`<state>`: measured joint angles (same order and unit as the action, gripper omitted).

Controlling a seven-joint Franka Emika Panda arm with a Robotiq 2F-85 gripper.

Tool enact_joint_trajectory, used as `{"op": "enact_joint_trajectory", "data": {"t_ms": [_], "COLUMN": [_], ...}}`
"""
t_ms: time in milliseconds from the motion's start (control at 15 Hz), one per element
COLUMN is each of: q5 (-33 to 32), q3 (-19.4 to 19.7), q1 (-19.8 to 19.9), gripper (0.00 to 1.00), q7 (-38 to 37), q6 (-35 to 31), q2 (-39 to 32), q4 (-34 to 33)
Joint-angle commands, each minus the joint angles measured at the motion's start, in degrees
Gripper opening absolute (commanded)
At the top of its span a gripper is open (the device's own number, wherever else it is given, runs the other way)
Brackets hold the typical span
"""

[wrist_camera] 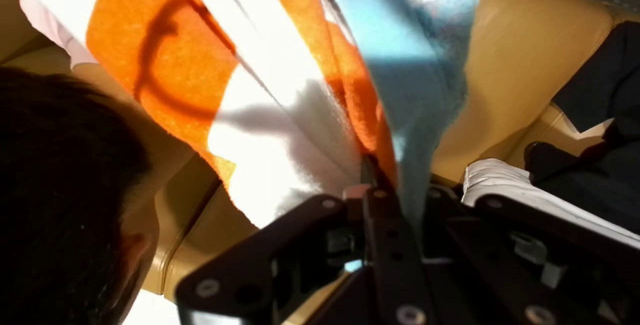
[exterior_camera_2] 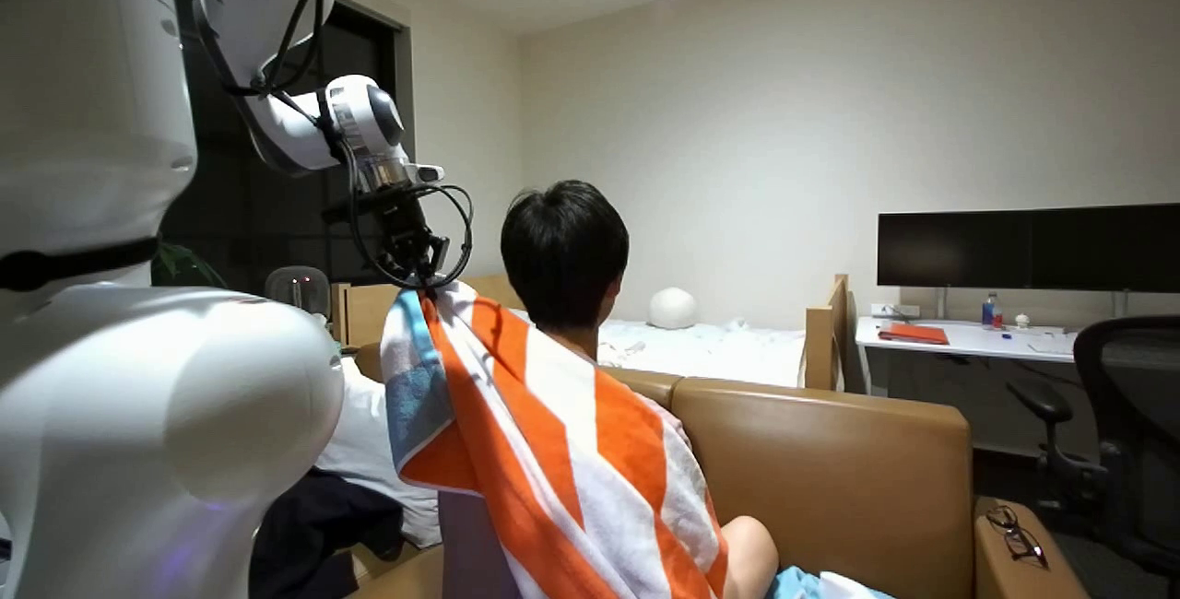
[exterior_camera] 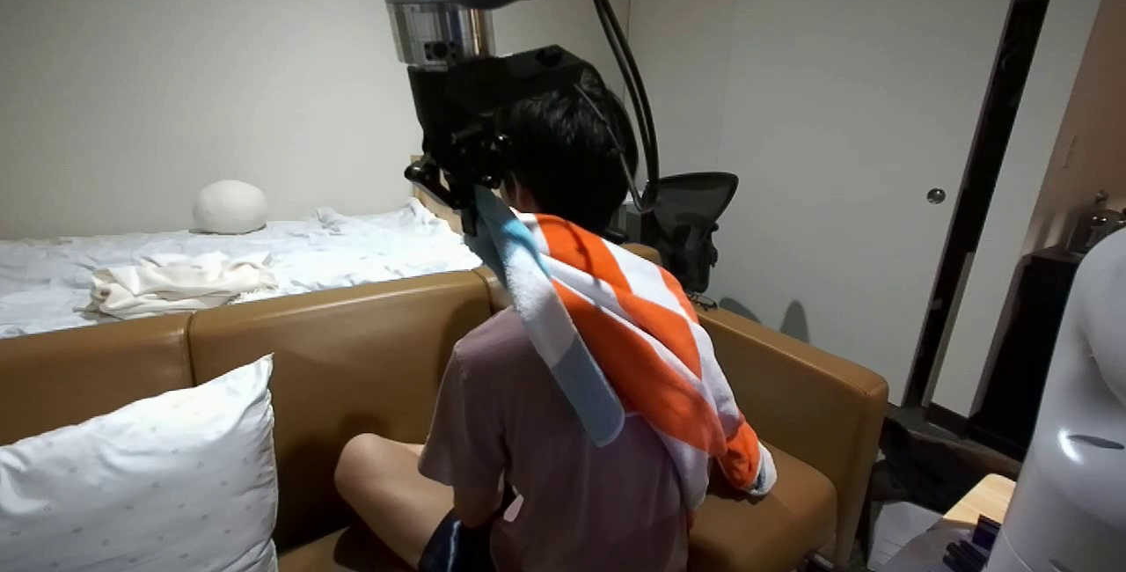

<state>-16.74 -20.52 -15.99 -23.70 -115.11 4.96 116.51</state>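
My gripper (exterior_camera: 471, 211) is shut on a gathered edge of a towel with orange, white and blue stripes (exterior_camera: 651, 361). In an exterior view the gripper (exterior_camera_2: 426, 284) is just beside and below the head of a seated person (exterior_camera_2: 564, 249). The towel (exterior_camera_2: 572, 452) hangs from the gripper and drapes over the person's back and one shoulder. A blue-and-white flap hangs free on the near side. In the wrist view the blue part of the towel (wrist_camera: 415, 90) runs down between the fingers (wrist_camera: 407, 190), and the person's dark hair (wrist_camera: 60, 190) is close by. The fingertips are partly hidden by the cloth.
The person sits on a brown sofa (exterior_camera: 352, 343) with a white pillow (exterior_camera: 149, 475). Behind it is a bed with white sheets (exterior_camera: 369, 251) and a round white object (exterior_camera: 230, 207). Glasses (exterior_camera_2: 1019, 539) lie on the armrest. A black chair (exterior_camera_2: 1134, 452) and desk (exterior_camera_2: 977, 336) stand beyond.
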Motion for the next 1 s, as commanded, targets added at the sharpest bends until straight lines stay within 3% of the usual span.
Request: {"op": "enact_joint_trajectory", "data": {"t_ms": [0,933], "q5": [0.0,1.0], "q3": [0.3,0.9], "q1": [-0.3,-0.6], "gripper": [0.02,0.02], "q7": [0.0,7.6], "q6": [0.1,-1.5], "q2": [-0.1,-0.3], "q4": [-0.2,0.3]}}
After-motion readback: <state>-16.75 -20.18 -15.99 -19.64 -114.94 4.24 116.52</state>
